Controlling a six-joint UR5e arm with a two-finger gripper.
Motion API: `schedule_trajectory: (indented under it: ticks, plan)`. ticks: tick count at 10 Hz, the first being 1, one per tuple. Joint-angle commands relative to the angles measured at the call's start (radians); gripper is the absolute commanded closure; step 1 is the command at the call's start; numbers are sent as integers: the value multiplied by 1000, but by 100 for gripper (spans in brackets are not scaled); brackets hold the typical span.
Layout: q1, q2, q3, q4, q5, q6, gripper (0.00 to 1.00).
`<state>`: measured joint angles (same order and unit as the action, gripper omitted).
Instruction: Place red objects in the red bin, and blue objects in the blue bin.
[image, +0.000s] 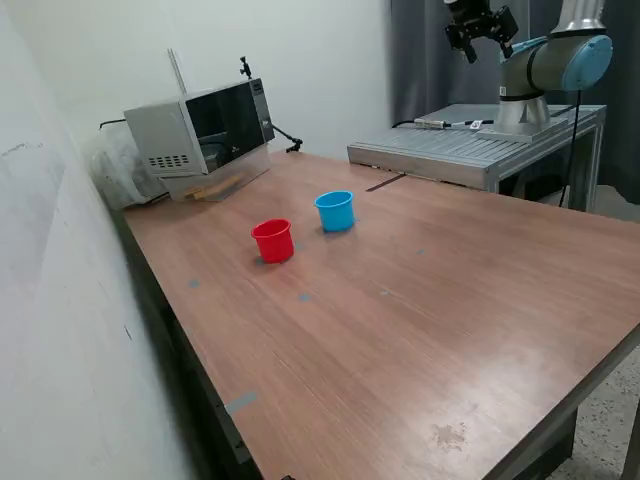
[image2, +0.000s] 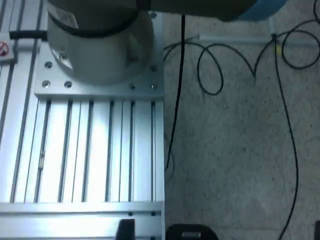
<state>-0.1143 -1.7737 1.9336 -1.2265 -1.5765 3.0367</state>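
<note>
The gripper (image: 480, 30) is hanging high above its base, well away from the red bin (image: 272, 240); it is open. The blue bin (image: 335, 210) is sitting just beside. No cubes are showing, so sorting progress is unclear.

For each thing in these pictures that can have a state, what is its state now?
Small round red plastic cup: upright on the wooden table, contents hidden.
Small round light blue plastic cup: upright, apart from the red cup, contents hidden.
Two-finger gripper: raised high, away from the cups, holding nothing; open.
Grey box-shaped appliance: door closed.
</note>
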Motion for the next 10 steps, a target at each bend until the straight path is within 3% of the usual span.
schedule_trajectory:
  ticks: [1,10]
  plan:
    - [-4,2,-4,22,-3,-3,0]
    - [-16,2,-1,22,-5,-3,0]
